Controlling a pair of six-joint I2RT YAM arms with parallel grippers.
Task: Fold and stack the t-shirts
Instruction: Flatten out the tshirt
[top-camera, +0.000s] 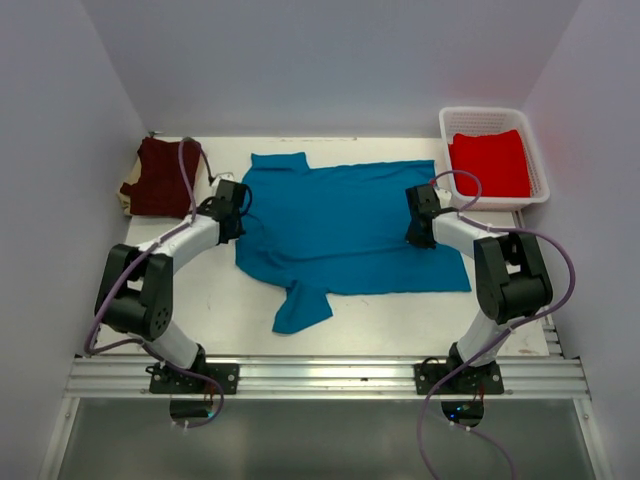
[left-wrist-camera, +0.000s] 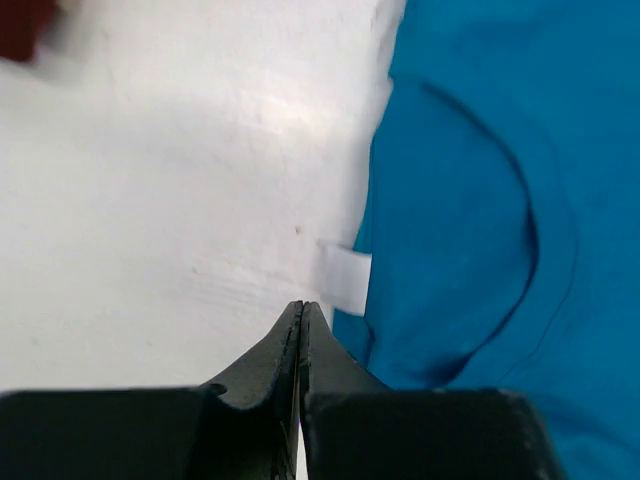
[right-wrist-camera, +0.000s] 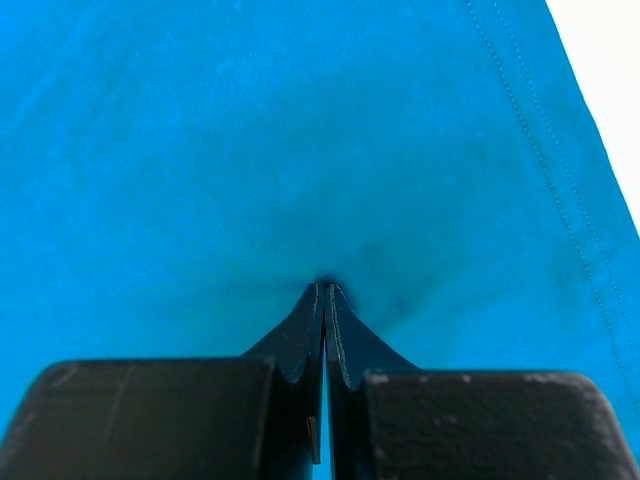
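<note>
The teal-blue t-shirt (top-camera: 350, 225) lies spread flat in the middle of the table, one sleeve pointing toward the front. The dark maroon t-shirt (top-camera: 160, 178) lies folded at the back left. The bright red t-shirt (top-camera: 490, 163) lies in the basket. My left gripper (top-camera: 236, 215) is at the teal shirt's left edge. In the left wrist view it (left-wrist-camera: 302, 306) is shut with nothing seen between the jaws, its tips over bare table beside the collar and a white label (left-wrist-camera: 347, 278). My right gripper (right-wrist-camera: 325, 286) is shut, its tips pinching a pucker of teal cloth (right-wrist-camera: 300, 130) near the hem.
The white mesh basket (top-camera: 545, 172) stands at the back right corner. White walls close in the table on the left, right and back. A metal rail (top-camera: 320, 378) runs along the front edge by the arm bases.
</note>
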